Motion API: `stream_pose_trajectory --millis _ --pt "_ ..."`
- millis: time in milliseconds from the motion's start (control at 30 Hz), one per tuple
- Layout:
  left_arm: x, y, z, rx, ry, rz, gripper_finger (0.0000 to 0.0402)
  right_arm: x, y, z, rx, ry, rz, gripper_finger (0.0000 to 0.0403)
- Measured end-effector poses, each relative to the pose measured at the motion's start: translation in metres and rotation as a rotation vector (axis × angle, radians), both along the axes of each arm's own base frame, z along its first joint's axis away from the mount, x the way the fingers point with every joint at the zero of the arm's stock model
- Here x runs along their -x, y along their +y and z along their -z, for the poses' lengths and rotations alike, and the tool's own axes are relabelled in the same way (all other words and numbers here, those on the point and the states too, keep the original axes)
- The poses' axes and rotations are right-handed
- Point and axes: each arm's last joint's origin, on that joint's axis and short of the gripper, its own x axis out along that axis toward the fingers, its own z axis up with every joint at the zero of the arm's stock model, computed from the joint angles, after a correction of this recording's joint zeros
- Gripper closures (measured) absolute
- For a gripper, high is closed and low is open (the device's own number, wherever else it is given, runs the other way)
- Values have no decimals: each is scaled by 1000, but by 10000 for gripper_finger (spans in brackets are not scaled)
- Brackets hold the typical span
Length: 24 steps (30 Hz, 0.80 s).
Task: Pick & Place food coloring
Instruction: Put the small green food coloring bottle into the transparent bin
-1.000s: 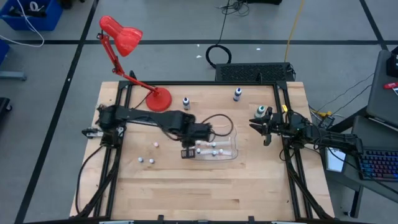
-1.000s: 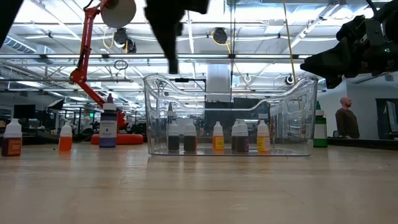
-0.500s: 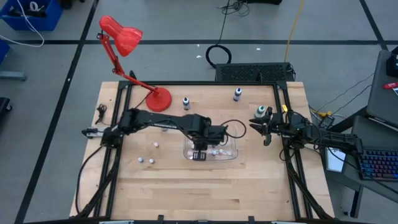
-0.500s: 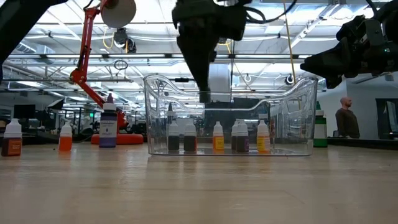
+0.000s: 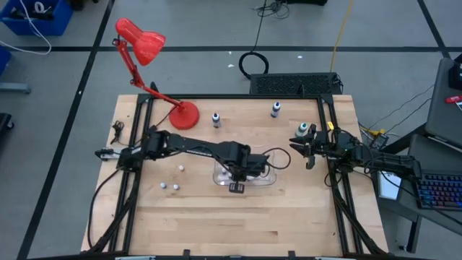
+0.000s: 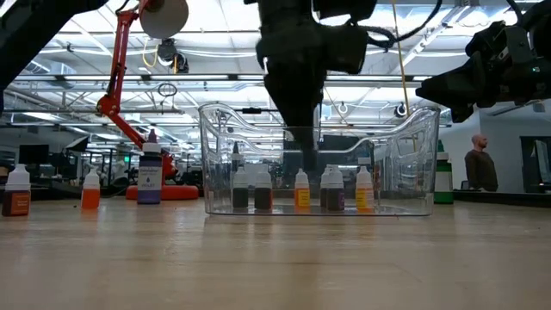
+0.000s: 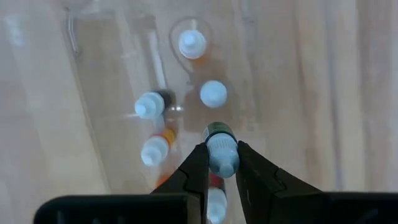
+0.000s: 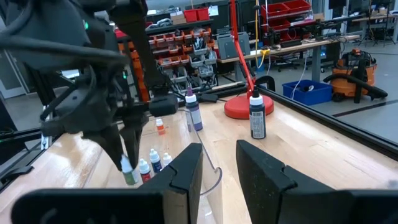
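Inside the clear bin (image 6: 413,164), left gripper (image 7: 221,163) holds a bottle (image 7: 222,149) (others crowd close).

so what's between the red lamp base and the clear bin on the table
In the high view, the left arm crosses the stretch between the red lamp base and the clear bin; a bottle also stands there, just right of the lamp base.
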Motion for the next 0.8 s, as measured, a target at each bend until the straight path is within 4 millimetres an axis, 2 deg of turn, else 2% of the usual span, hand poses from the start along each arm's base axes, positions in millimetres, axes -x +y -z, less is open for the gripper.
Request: stream_pose_trajectory --millis 267,633,800 --pt "-5 0 21 -24 37 -25 343 0 0 0 0 0 0 314" --pt "-5 0 25 -40 48 -52 343 0 0 0 0 0 -1 314" --pt "-1 1 39 -38 75 -64 343 0 0 0 0 0 0 314"
